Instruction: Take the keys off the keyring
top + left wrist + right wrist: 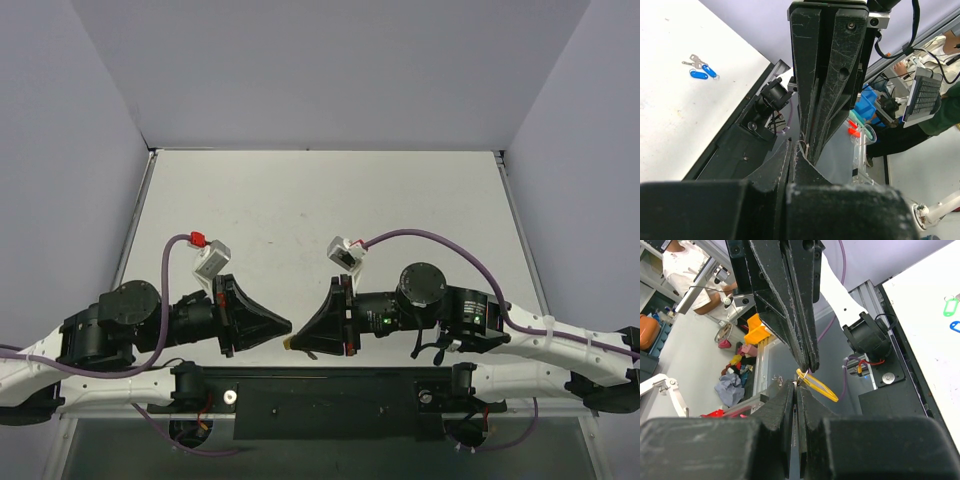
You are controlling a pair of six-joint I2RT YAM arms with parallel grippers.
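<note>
While both arms are held high above the near edge of the table (300, 200), the action is all at 6 o'clock in the top view. The left gripper (288, 324) points towards 3 o'clock, the right gripper (300, 338) towards 9 o'clock, and they meet nose to nose. Both claws are clenched tight, with no daylight between the fingers on either side.

And there's the keyring (818, 386)! In the right wrist view it sits right at the pinch point where the two sets of tips come together. Its yellow tag dangles off towards 4 o'clock, just under the left gripper's tips, up in the air and clear of the tabletop. From above, a sliver of that yellow peeks out beneath the noses.

Which claw actually has the thin metal? I can't tell, the tips crowd it from both sides. The key is small, but from above it shows just below the noses.

Elsewhere, the left wrist view shows blue-tagged keys (701, 68) lying on the white surface at 10 o'clock. The right wrist view catches a green tag (950, 305) at 2 o'clock with a blue tag (955, 326) just below it.
</note>
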